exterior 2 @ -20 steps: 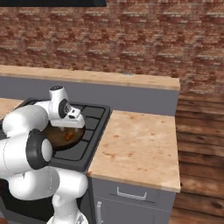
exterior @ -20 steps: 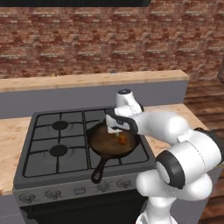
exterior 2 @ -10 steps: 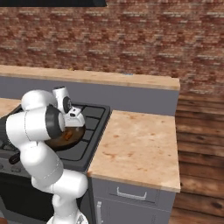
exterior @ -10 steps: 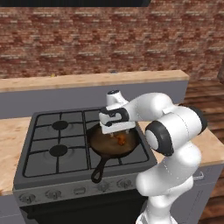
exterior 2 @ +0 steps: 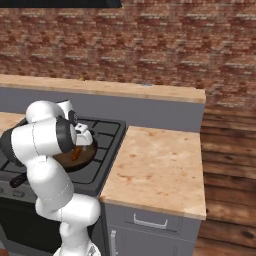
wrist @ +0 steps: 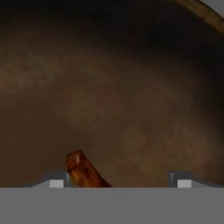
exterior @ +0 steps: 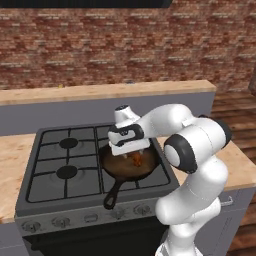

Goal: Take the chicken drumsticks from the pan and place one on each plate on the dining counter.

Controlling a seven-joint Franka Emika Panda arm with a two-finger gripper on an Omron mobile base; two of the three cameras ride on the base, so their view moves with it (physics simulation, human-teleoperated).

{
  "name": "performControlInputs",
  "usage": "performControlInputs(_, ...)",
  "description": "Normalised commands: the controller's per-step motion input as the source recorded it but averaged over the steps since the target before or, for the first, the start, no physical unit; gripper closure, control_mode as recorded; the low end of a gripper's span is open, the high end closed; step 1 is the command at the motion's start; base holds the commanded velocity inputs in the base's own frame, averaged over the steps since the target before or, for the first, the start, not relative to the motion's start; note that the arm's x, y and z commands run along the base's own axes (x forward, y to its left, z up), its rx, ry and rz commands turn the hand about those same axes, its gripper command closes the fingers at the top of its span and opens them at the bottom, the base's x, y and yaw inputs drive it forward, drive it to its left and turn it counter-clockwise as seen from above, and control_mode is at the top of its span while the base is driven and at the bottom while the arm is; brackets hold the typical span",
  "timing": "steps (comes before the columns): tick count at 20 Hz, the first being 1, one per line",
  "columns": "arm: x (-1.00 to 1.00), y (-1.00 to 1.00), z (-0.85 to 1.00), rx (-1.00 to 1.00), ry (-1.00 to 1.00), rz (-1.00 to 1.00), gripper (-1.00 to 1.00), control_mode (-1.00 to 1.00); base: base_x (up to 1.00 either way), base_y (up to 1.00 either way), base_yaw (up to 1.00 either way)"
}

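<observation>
The black pan (exterior: 120,169) sits on the front right burner of the stove, with its handle pointing toward the front edge. An orange-brown chicken drumstick (exterior: 136,159) lies in it. My gripper (exterior: 131,154) reaches straight down into the pan over the drumstick. In the hand view the drumstick (wrist: 83,171) rests on the brown pan floor (wrist: 113,87) against the left fingertip. My gripper (wrist: 119,183) is open, with a wide gap to the right fingertip. The right base view shows the drumstick (exterior 2: 76,153) just under the hand. The dining counter (exterior: 100,91) runs behind the stove. The plates are out of view.
The gas stove (exterior: 65,165) has black grates and knobs along its front. A wood-topped worktop (exterior 2: 160,170) lies to the right of the stove, and another stretch (exterior: 12,165) to its left. A brick wall stands behind the dining counter.
The hand has sunk lower into the pan around the drumstick, and the arm's elbow has swung up and outward. The fingers have drawn somewhat closer together.
</observation>
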Motion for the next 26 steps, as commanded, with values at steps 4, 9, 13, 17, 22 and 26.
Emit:
performControlInputs(4, -0.52, -0.19, -0.53, 0.00, 0.00, -0.11, -1.00, -1.00, 0.00, 0.00, 0.00)
performControlInputs(9, -0.56, -0.08, -0.44, 0.00, 0.00, -0.13, -1.00, -1.00, 0.00, 0.00, 0.00)
performControlInputs(13, -0.73, 0.00, -0.23, 0.00, 0.00, -0.16, -1.00, -1.00, 0.00, 0.00, 0.00)
performControlInputs(17, -0.79, 0.00, -0.19, 0.00, 0.01, -0.12, -1.00, -1.00, 0.00, 0.00, 0.00)
performControlInputs(22, -0.51, 0.00, -0.14, 0.00, -0.01, -0.05, -1.00, -1.00, 0.00, 0.00, 0.00)
performControlInputs(26, -0.06, 0.00, -0.46, -0.01, -0.08, -0.02, 1.00, -1.00, 0.00, 0.00, 0.00)
